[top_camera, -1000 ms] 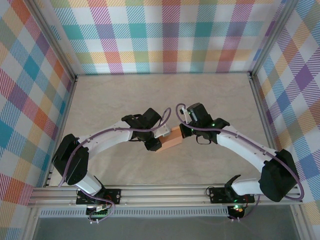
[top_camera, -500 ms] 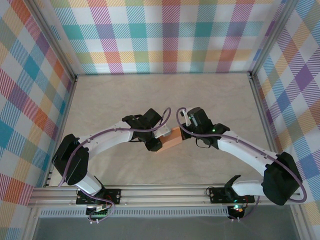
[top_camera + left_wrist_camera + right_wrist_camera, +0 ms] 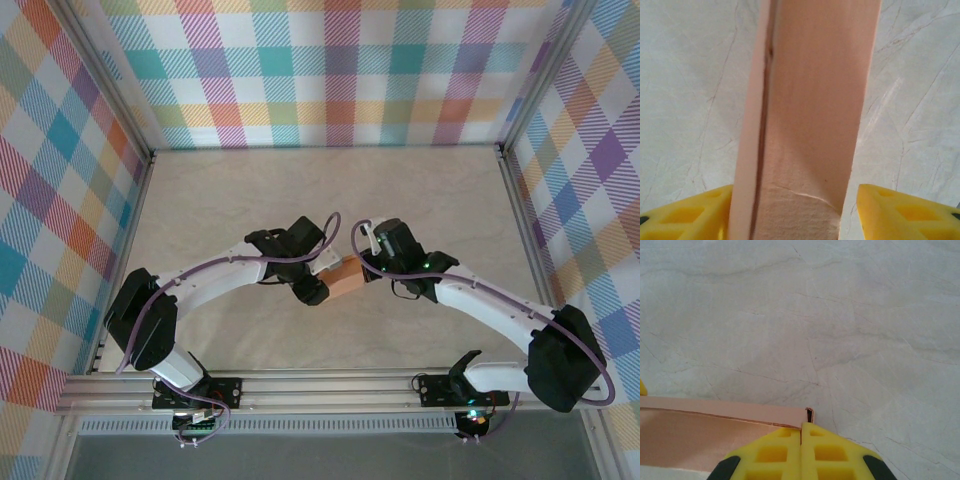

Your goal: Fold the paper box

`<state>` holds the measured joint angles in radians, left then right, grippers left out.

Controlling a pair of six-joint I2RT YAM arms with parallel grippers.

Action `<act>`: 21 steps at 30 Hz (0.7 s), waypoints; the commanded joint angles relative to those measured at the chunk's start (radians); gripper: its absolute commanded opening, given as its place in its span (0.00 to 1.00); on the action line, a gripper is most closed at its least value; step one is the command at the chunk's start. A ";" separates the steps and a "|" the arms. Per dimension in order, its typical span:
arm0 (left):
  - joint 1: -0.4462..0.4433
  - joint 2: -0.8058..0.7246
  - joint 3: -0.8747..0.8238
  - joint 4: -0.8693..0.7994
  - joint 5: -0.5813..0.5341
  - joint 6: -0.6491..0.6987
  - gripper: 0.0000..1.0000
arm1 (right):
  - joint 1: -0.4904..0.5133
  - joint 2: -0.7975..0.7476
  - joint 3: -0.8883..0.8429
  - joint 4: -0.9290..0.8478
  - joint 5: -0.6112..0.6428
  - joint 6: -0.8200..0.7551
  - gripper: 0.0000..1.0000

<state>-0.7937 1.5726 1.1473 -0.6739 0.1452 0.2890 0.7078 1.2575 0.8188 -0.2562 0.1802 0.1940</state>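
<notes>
**A:** What is the paper box (image 3: 343, 278) made of, and which shape does it have?

**B:** It is thin salmon-orange card, matte and a little fibrous. From above it looks like a small rectangular block near the middle of the worktop (image 3: 250, 200), between the two pincers. In the left wrist view it is a long flat panel. A narrow folded strip runs along its left side, and one fine curved crease crosses it near the bottom.

**A:** And the worktop?

**B:** It is pale and smooth, like marble, with thin grey veins. The walls (image 3: 330, 70) around it carry a coloured check pattern.

**A:** How does the left pincer (image 3: 322, 278) stand?

**B:** It is open. Its yellow fingers (image 3: 685, 217) are hard plastic with moulded hollow cells, and they stand on both sides of the box. The finger on the left of that picture is at the edge of the card, but I cannot tell whether it touches. The other finger is apart from the card, and the worktop shows in the gap.

**A:** And the right pincer (image 3: 801, 427)?

**B:** It is closed. Its two yellow fingers press together with only a thin seam between them. The corner of the box's thin rim goes into this seam at the tips, so the pincer grips the card there. The rest of the box runs to the left of that view.
</notes>
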 commanded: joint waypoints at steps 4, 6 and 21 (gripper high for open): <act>-0.021 -0.077 0.032 0.032 -0.015 -0.091 0.74 | 0.034 0.026 0.030 -0.066 0.067 -0.016 0.00; -0.024 -0.106 0.022 0.058 -0.028 -0.132 0.80 | 0.043 0.038 0.038 -0.073 0.083 -0.015 0.00; -0.071 -0.286 -0.056 -0.020 -0.312 -0.512 0.66 | 0.073 0.050 0.065 -0.108 0.117 0.020 0.00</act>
<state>-0.8612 1.3319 1.1210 -0.6361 -0.0895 -0.1673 0.7715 1.2953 0.8680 -0.3088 0.2890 0.2016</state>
